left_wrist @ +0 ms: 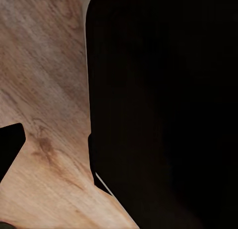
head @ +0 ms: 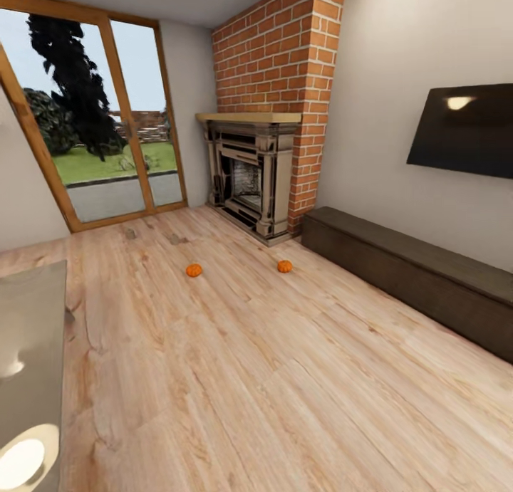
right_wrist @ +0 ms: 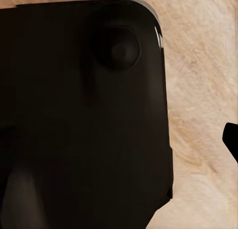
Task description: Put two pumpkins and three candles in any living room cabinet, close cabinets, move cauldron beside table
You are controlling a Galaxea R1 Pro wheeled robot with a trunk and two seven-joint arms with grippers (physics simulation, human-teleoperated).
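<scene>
Two ribbed orange pumpkins sit well apart on the pale plank floor (head: 249, 378), one (head: 194, 270) out in the open, the other (head: 285, 265) near the brick fireplace (head: 256, 179). The long dark-brown cabinet (head: 413, 278) runs along the right wall, its length heading away from the hearth, fronts flat and closed. A glossy grey table (head: 32, 349) edges in at left. The grippers' fingers are open

A home living room: a brick chimney (head: 285, 58) rises over a corner fireplace (head: 251, 179), a dark flat screen (head: 463, 129) hangs on the wall above a long low cabinet (head: 413, 275), tall wood-framed glass doors (head: 92, 114) look onto a lawn, and wood planks cover the floor (head: 271, 378)
</scene>
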